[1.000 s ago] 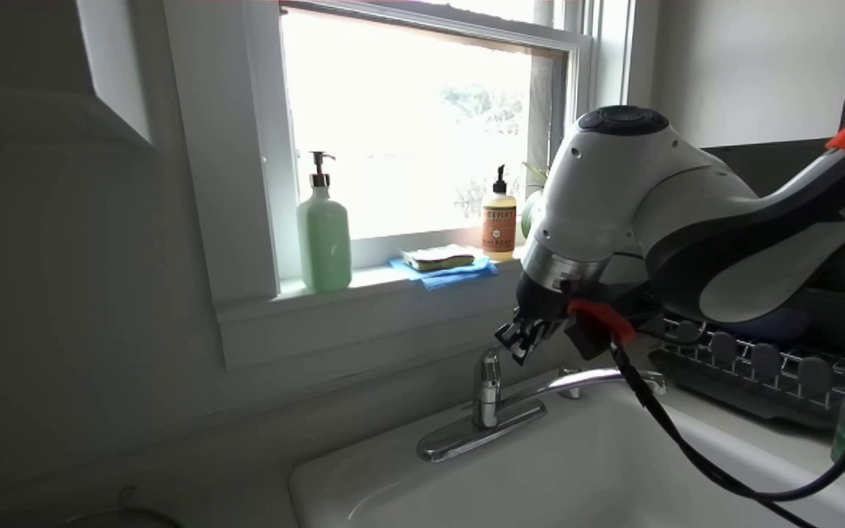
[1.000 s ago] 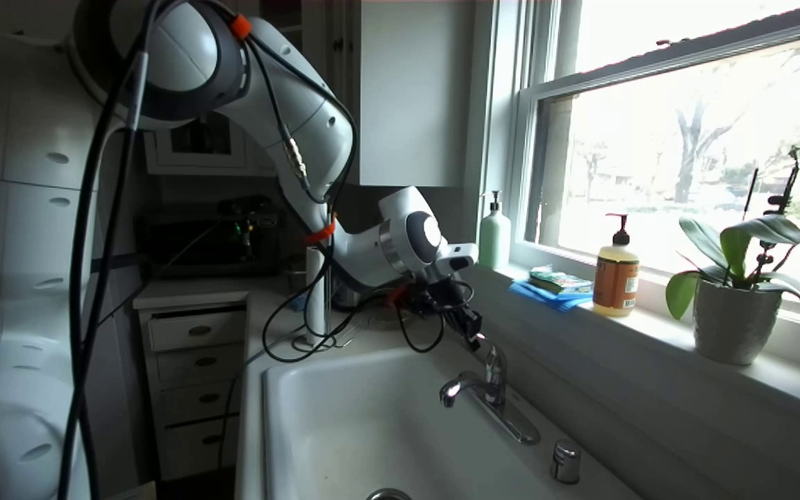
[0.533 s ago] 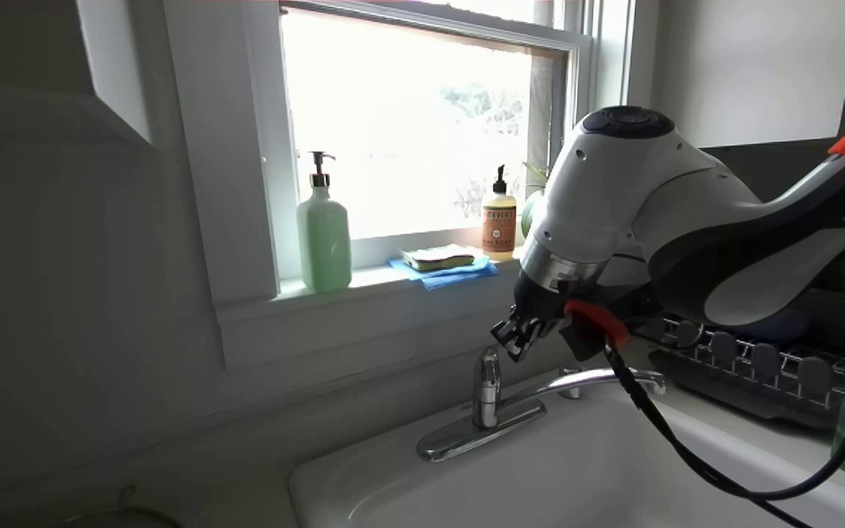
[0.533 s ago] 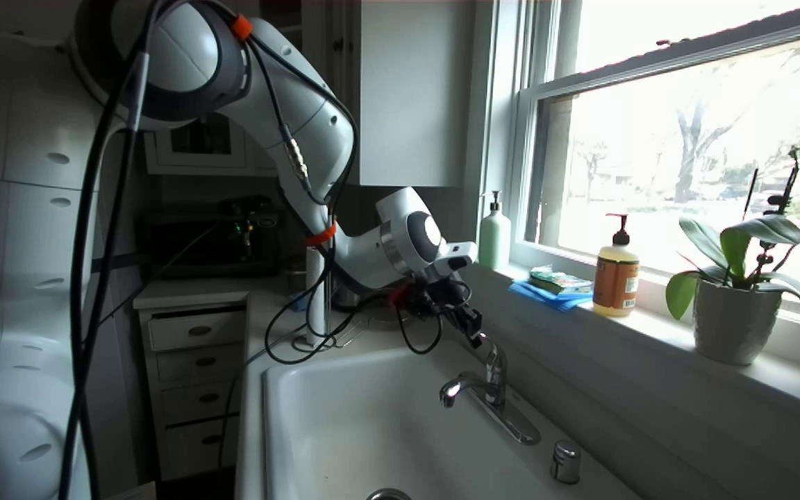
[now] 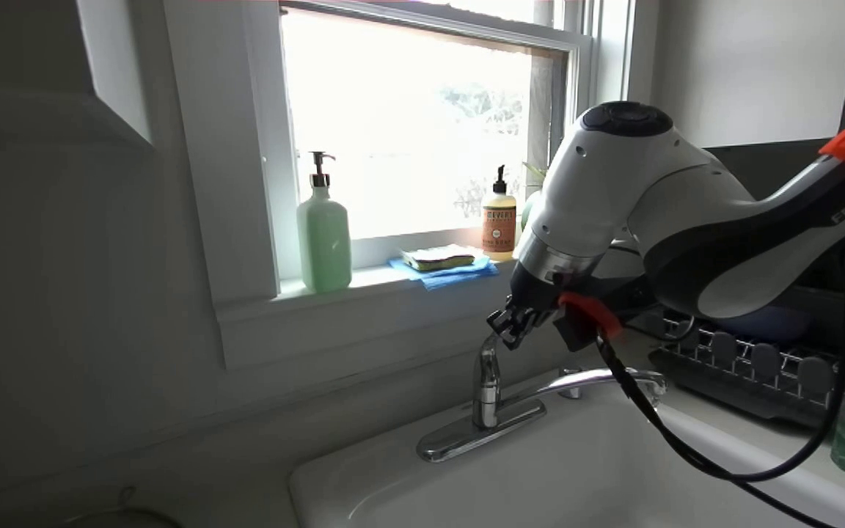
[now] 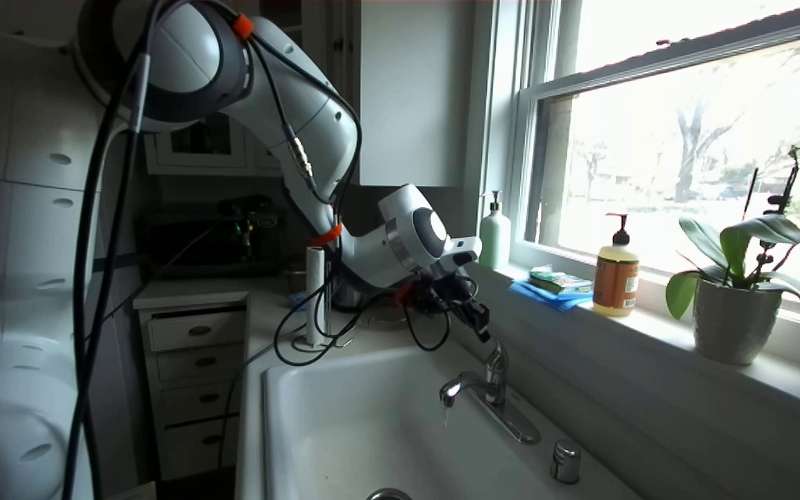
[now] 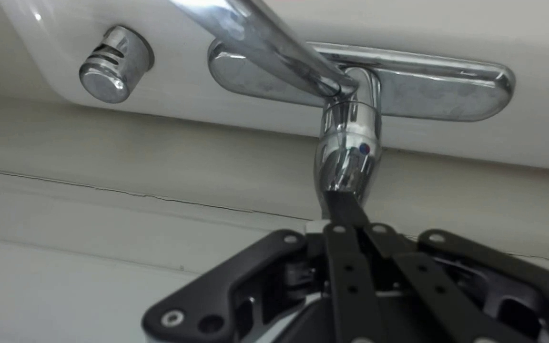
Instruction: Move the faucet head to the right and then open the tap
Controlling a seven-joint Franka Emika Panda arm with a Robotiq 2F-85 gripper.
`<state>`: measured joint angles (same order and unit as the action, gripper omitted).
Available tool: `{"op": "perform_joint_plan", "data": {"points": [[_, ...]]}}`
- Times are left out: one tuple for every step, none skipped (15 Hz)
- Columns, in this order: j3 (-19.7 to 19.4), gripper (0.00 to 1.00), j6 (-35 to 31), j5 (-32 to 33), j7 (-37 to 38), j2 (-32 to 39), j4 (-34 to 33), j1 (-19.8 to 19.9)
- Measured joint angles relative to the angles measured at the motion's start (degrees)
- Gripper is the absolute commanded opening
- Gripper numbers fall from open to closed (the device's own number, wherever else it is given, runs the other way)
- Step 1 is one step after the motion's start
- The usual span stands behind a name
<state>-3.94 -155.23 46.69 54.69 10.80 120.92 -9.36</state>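
Note:
The faucet head (image 5: 587,378) is a long chrome spout reaching out over the sink; it also shows in an exterior view (image 6: 468,381) and the wrist view (image 7: 269,45). A thin stream of water (image 6: 446,417) falls from its tip. The tap (image 5: 488,389) is the upright chrome column with a lever on top, also in the wrist view (image 7: 349,157). My gripper (image 7: 346,206) has its fingers together at the lever's upper end and hides the lever's tip. In both exterior views the gripper (image 5: 506,330) (image 6: 485,335) is at the lever's top.
The white sink (image 6: 276,417) lies under the spout. A chrome stub (image 6: 566,462) stands beside the faucet base. The sill holds a green bottle (image 5: 325,238), a sponge on a blue cloth (image 5: 459,273), an orange-labelled bottle (image 6: 615,278) and a potted plant (image 6: 735,319). A dish rack (image 5: 760,367) stands behind.
My gripper has moved up a little, and the lever's end has risen with it. Water now runs from the spout tip, where none showed before. The spout has not moved.

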Motion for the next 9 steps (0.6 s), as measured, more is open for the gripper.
{"op": "perform_joint_plan", "data": {"points": [[-0.1,0.00,0.0,0.0,0.0,0.1,-0.2,0.0],[-0.1,0.00,0.0,0.0,0.0,0.2,-0.4,0.0],[-0.2,0.00,0.0,0.0,0.0,0.3,-0.5,0.0],[-0.2,0.00,0.0,0.0,0.0,0.3,-0.6,0.0],[-0.2,0.00,0.0,0.0,0.0,0.4,-0.6,0.0],[-0.2,0.00,0.0,0.0,0.0,0.4,-0.6,0.0],[-0.2,0.00,0.0,-0.3,0.0,0.4,-0.6,0.0],[-0.1,0.00,0.1,-0.7,0.0,0.4,-0.7,0.0],[0.1,0.00,0.5,-1.6,-0.3,0.3,-0.6,0.0]]}}
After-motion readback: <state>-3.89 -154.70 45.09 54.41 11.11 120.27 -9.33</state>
